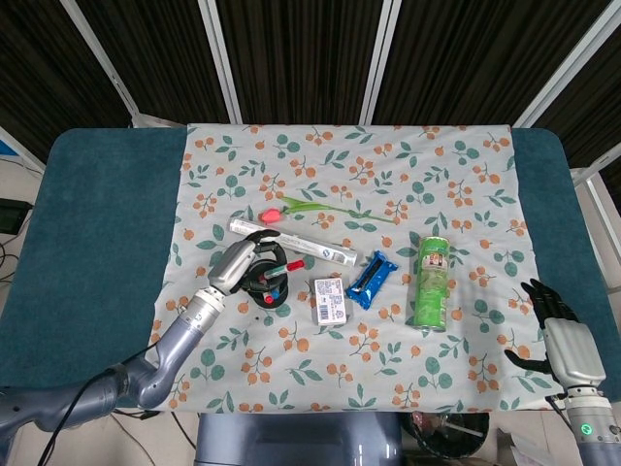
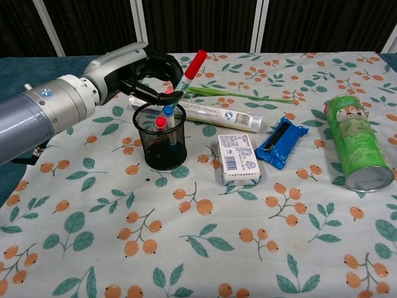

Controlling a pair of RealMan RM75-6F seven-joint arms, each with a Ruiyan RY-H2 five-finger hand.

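Observation:
My left hand hovers over the black mesh pen cup and pinches a red-capped marker. The marker is tilted, with its cap up and to the right and its lower end just above the cup's rim. Two markers, one red-capped and one blue-capped, stand inside the cup. The head view shows the same left hand over the pen cup. My right hand rests near the table's front right corner, fingers spread and holding nothing; the chest view does not show it.
On the floral cloth a long white roll and a pink tulip lie behind the cup. To its right lie a white box, a blue packet and a green can on its side.

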